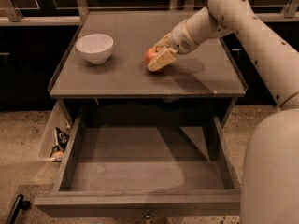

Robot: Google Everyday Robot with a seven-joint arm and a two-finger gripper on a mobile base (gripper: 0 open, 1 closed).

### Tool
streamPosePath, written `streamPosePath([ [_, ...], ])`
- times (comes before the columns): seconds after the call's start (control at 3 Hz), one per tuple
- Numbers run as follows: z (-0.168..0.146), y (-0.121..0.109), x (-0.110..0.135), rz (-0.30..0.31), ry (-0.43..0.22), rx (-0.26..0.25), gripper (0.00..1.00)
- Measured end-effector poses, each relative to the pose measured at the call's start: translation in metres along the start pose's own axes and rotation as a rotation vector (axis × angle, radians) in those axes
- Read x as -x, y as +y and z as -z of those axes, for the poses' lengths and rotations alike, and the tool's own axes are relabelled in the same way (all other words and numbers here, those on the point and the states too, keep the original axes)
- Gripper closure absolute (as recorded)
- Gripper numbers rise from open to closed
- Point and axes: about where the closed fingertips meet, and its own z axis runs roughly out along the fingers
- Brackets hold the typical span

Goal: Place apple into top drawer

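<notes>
The red-orange apple (150, 55) rests on the grey cabinet top (121, 80), right of centre. My gripper (160, 56) is down at the apple, tight against its right and front side, with the cream arm reaching in from the upper right. It hides the right part of the apple. The top drawer (140, 174) is pulled wide open below the cabinet top, and nothing lies on its flat grey bottom. A small knob (148, 214) shows on its front edge.
A white bowl (95, 48) stands on the cabinet top to the left of the apple. A pale side bin (56, 141) with small items hangs left of the drawer. A black handle (14, 208) lies on the speckled floor at lower left. My robot body (273, 171) fills the lower right.
</notes>
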Motion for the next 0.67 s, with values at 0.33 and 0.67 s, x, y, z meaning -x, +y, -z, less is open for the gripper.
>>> streamPosePath([
  [0.33, 0.0000, 0.0000, 0.0000, 0.000, 0.000, 0.000, 0.65],
  [0.67, 0.0000, 0.0000, 0.0000, 0.000, 0.000, 0.000, 0.88],
])
